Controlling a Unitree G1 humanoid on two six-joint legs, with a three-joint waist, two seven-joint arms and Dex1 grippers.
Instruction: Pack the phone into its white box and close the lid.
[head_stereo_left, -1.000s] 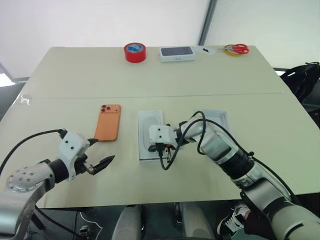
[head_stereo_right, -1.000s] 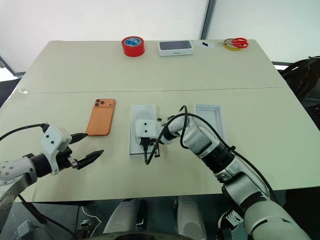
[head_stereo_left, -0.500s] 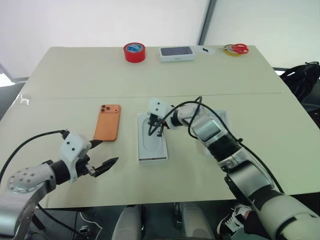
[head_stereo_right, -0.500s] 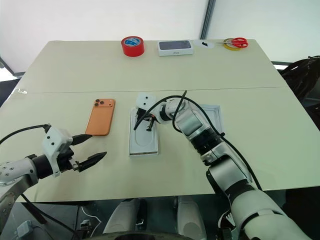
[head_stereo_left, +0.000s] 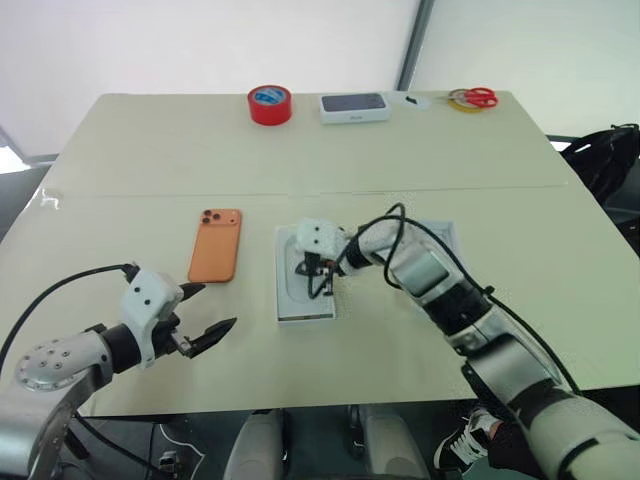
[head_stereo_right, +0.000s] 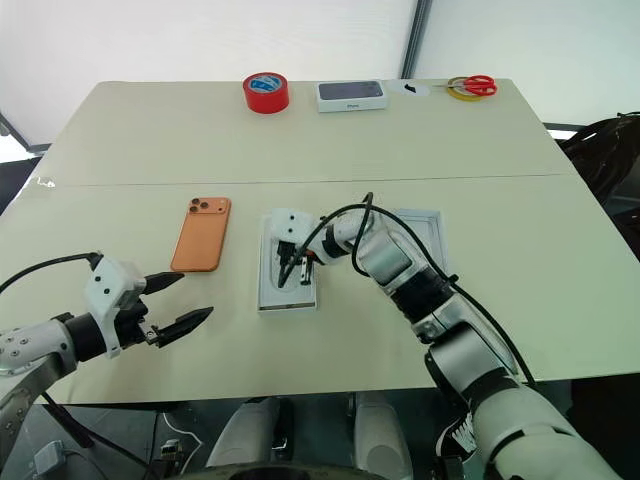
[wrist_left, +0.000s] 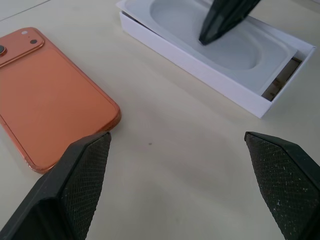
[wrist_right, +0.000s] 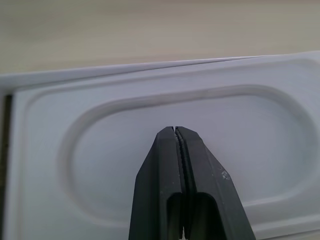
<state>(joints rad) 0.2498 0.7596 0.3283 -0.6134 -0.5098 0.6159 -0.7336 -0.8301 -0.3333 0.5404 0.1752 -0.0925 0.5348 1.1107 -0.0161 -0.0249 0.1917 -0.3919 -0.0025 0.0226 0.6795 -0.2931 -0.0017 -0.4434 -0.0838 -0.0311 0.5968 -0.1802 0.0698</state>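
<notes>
1. At the worktop's (head_stereo_left: 480, 150) middle, the white box (head_stereo_left: 304, 318) lies lengthwise with a flat white insert (head_stereo_left: 290, 285) with an oval recess sitting in it. The insert probably has to be seated properly before the phone can go in.
2. The right hand (head_stereo_left: 318, 283) hangs over that recess with its two fingers pressed together and nothing between them. In the right wrist view the closed tips (wrist_right: 176, 134) point at the oval's floor; I judge it is placed to nudge or press the insert, not to pinch it.
3. The phone (head_stereo_left: 216, 244) lies back-up at nine o'clock of the box, near but apart, within the left arm's reach.
4. The left hand (head_stereo_left: 198, 312) hovers at seven o'clock of the box, fingers spread wide and empty, apparently waiting for the phone.
5. The lid (head_stereo_left: 443, 232) lies at three o'clock of the box, mostly covered by the right arm.
6. Whether the closed tips touch the insert cannot be told. The box's inner floor shows as a thin sliver at one end in the left wrist view.
</notes>
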